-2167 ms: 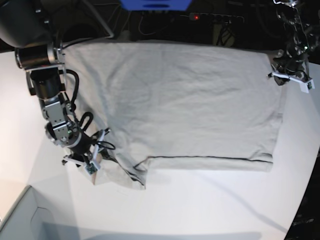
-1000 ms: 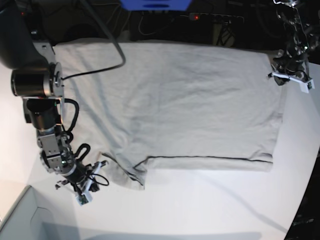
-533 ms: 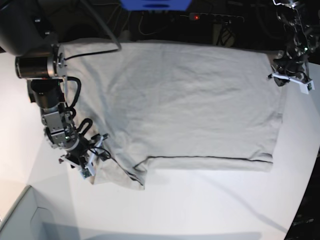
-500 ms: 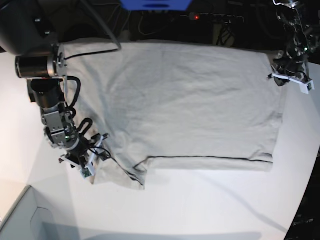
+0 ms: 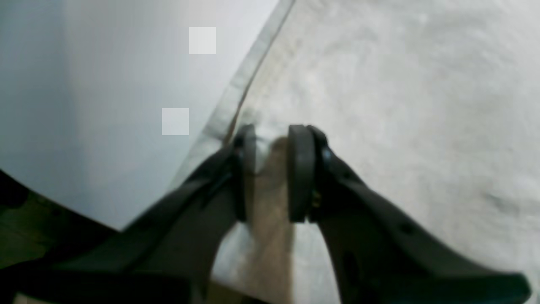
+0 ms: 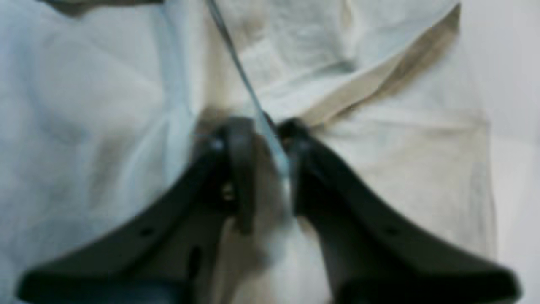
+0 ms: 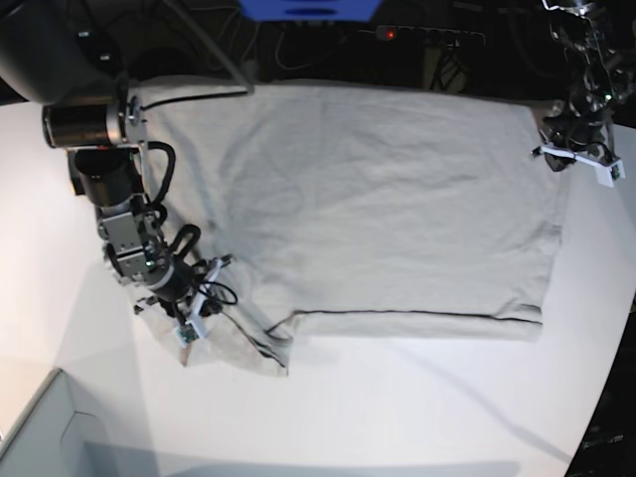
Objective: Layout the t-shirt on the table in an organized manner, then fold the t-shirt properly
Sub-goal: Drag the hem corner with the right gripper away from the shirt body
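Note:
The light grey-beige t-shirt (image 7: 378, 199) lies spread flat on the white table (image 7: 397, 417), one sleeve bunched at its lower left. My right gripper (image 7: 196, 310) sits on that sleeve. In the right wrist view its jaws (image 6: 265, 169) are closing on a raised ridge of t-shirt (image 6: 84, 105) cloth. My left gripper (image 7: 571, 149) is at the shirt's far right corner. In the left wrist view it (image 5: 272, 169) pinches a fold of the t-shirt (image 5: 400, 105) near its stitched edge, with bare table (image 5: 105, 105) beside it.
A pale grey box corner (image 7: 40, 432) juts in at the bottom left. Beyond the far table edge lie a power strip (image 7: 417, 35) and dark cables. The table's curved edge (image 7: 606, 397) runs down the right side.
My right gripper moved down a little at the sleeve and narrowed its jaws on the cloth. The left arm stayed put.

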Robot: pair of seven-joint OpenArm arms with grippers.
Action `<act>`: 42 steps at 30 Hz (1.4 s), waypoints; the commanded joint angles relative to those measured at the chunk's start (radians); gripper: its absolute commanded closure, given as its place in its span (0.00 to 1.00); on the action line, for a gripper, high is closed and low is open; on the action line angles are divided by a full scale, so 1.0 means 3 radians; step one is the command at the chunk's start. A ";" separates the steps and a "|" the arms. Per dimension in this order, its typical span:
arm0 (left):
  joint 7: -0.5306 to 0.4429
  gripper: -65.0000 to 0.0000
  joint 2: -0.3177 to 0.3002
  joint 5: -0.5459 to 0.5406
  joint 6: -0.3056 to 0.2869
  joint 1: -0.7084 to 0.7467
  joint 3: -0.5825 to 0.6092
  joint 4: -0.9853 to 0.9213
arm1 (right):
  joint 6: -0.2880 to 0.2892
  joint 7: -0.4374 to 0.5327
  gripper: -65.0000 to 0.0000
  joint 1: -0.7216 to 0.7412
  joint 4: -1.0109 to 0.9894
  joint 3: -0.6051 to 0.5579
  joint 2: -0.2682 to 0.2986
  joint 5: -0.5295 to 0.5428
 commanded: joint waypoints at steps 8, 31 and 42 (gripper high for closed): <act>0.0154 0.79 -0.0015 0.0037 0.0016 0.0013 0.0004 -0.0006 | 0.0005 -0.0008 0.99 0.0249 0.0041 0.0041 0.0035 0.0049; 0.0154 0.79 -0.0010 0.0037 0.0016 0.0013 0.0004 -0.0006 | -0.0026 0.0013 0.85 0.1134 0.0046 0.0368 -0.0057 0.0049; 0.0180 0.79 -0.0025 -0.0096 0.0011 -0.0059 -0.0001 0.0336 | -0.0399 0.0013 0.68 0.0448 0.0061 0.0363 0.0286 0.0049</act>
